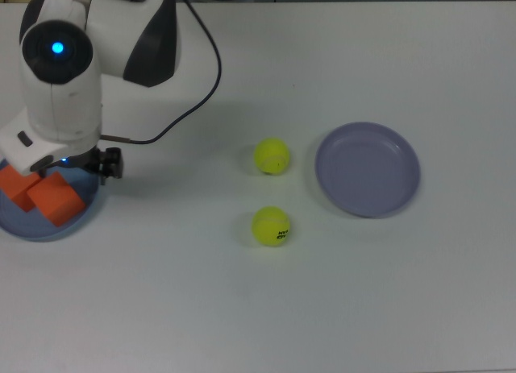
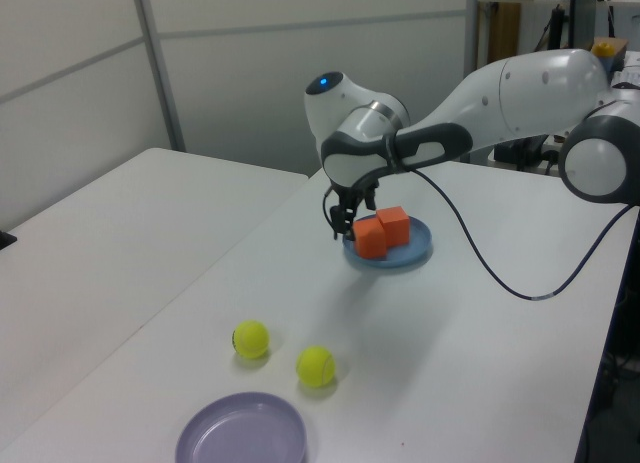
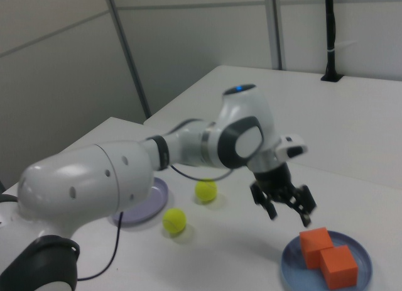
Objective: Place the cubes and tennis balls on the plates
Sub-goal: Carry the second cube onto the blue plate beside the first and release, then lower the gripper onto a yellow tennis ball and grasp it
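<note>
1. Cubes: both orange cubes [image 3: 329, 256] sit on blue plate [image 3: 289, 270], touching each other, side by side. In top view they're at far left [image 1: 44, 196], partly under the arm.
2. Gripper [image 3: 284, 205]: fingers spread, holding nothing, hanging above and beside the plate w/ cubes, not touching them. In left view it sits at the plate's near-left edge [image 2: 350, 205].
3. Balls: two tennis balls [image 1: 272, 157] and [image 1: 271, 226] on bare table [image 1: 322, 308], near each other, betw. the two plates, closer to purple plate [image 1: 368, 169]. Purple plate holds nothing.
4. Progress (judgement): cube half looks done; balls are left, prob. for purple plate.
5. Risks:
   - Fingers near cubes but above their height; a sideways swing that dips could clip a cube and push it off the rim.
   - Cable [image 1: 189, 91] trails across table; could drag over stuff on a long reach.
   - Balls roll; off-centre pinch or nudge on approach sends one into the other or away.
   - Shallow plate rim; ball dropped from height may bounce or roll out.
</note>
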